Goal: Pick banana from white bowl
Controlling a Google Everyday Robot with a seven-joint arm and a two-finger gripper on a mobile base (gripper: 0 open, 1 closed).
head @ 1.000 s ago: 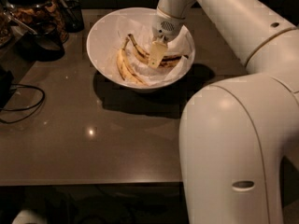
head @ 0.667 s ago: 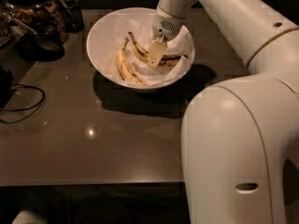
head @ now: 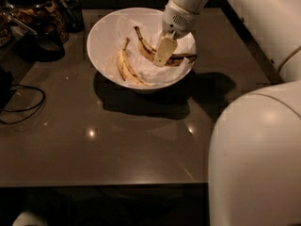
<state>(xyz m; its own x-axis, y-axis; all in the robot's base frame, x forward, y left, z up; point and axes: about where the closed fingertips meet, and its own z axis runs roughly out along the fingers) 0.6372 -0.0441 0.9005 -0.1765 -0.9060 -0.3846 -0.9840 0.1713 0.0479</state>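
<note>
Surface finishes as seen. The tabletop [head: 117, 140] is dark, smooth and glossy, with pinpoint light reflections. The white bowl [head: 101, 41] has a smooth, glazed-looking wall with a soft sheen; its paper lining [head: 151, 70] is matt and crumpled. The banana [head: 144, 46] has dull skin, heavily brown-streaked and dark at one end; the paler banana [head: 126, 69] beside it has matt yellow skin with fewer marks. The tool [head: 164, 52], down inside the bowl over the banana's middle, is cream, smooth and plastic-looking (the wrist housing [head: 178, 19] above it carries a small perforated patch). The arm shell [head: 254, 164] is white, smooth, semi-gloss plastic. The cable [head: 29, 108] has a black, slightly shiny sheath.
</note>
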